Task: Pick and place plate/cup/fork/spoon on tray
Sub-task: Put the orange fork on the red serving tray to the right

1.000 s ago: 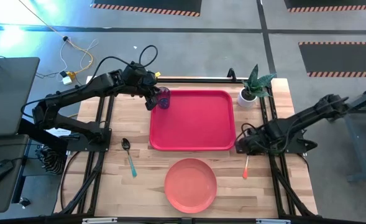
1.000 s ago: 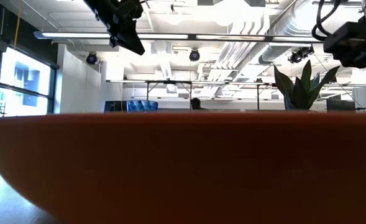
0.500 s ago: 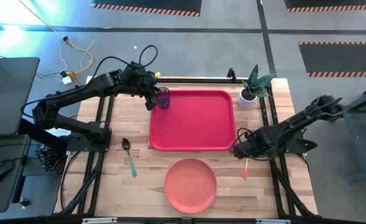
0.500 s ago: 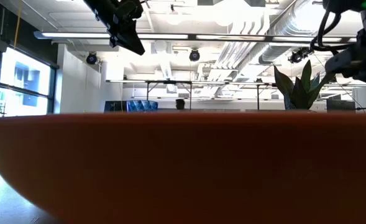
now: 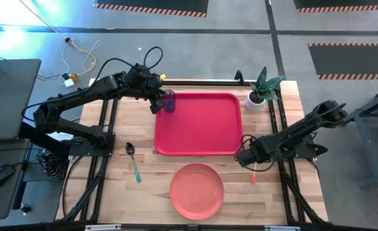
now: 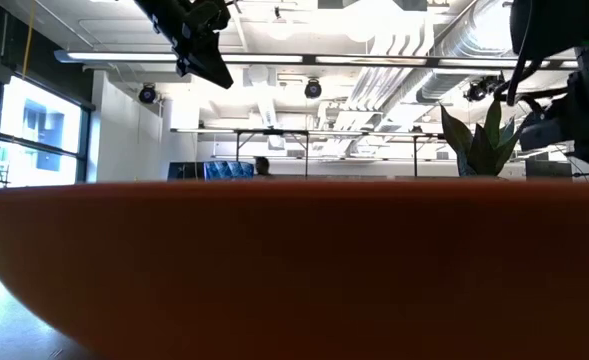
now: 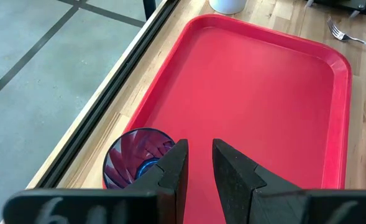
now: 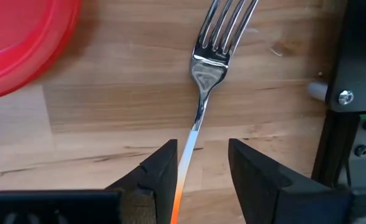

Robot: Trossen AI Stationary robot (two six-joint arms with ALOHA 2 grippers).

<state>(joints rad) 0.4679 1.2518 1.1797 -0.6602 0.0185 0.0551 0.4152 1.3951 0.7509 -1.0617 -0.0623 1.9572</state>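
Fork [image 8: 201, 74] lay on bench right of tray [image 5: 199, 123], handle between parted fingers of right tool [image 8: 201, 168], lined up for pickup, nothing gripped. Left tool [image 7: 198, 171] narrowly parted beside cup [image 7: 136, 155] at tray's far-left corner.

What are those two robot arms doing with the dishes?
They are setting a red tray. The left gripper is at the tray's corner beside the blue cup, fingers slightly apart. The right gripper is open and low over the fork, which lies on the table. The plate and spoon wait on the wood.
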